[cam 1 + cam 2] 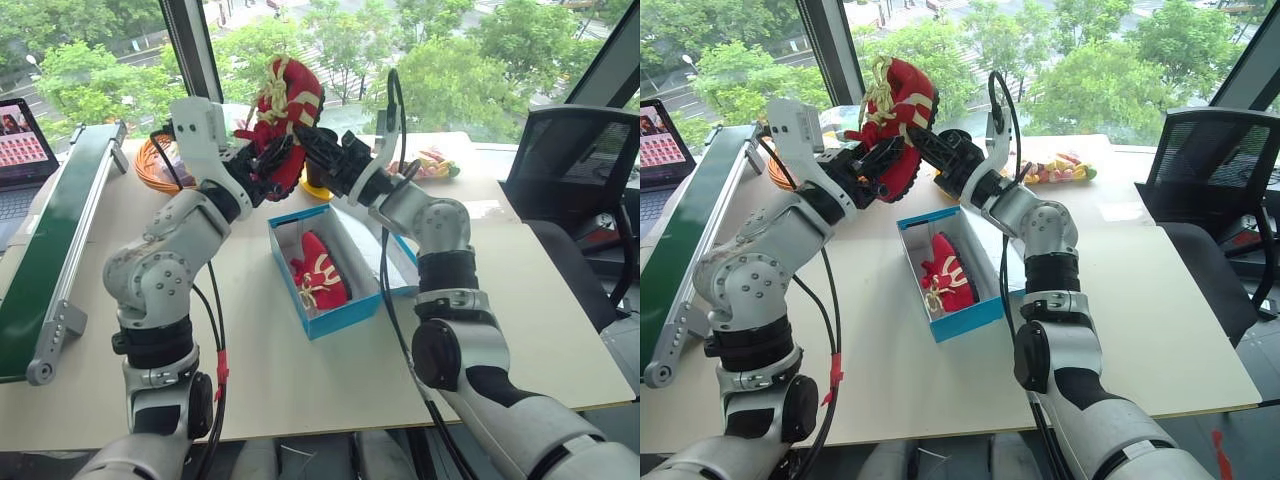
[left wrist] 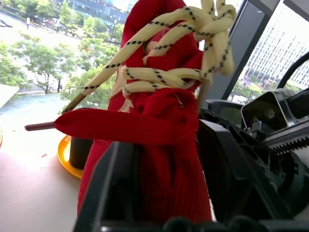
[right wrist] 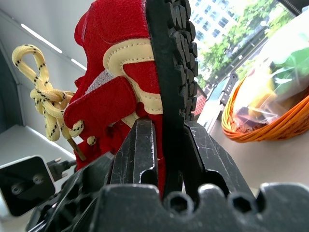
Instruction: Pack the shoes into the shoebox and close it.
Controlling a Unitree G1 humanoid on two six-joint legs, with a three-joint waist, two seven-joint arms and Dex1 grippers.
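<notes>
On the pale tabletop (image 1: 300, 380) the open turquoise-blue cardboard shoebox (image 1: 345, 315) holds one red shoe with cream laces (image 1: 320, 272); above it the second red shoe (image 1: 287, 110) hangs between both arms, the right gripper (image 3: 161, 145) clamped on its black sole, the left gripper (image 1: 265, 165) part-open around its upper

the raised shoe (image 1: 287, 110) is red with cream-yellow trim, a black sole and cream laces (image 2: 166, 72) flecked with black. the shoe in the box (image 1: 320, 272) is red with cream laces. the shoebox (image 1: 345, 312) is turquoise outside, white inside. the basket (image 3: 270, 123) is orange. the bench (image 1: 330, 375) is pale beige.
</notes>
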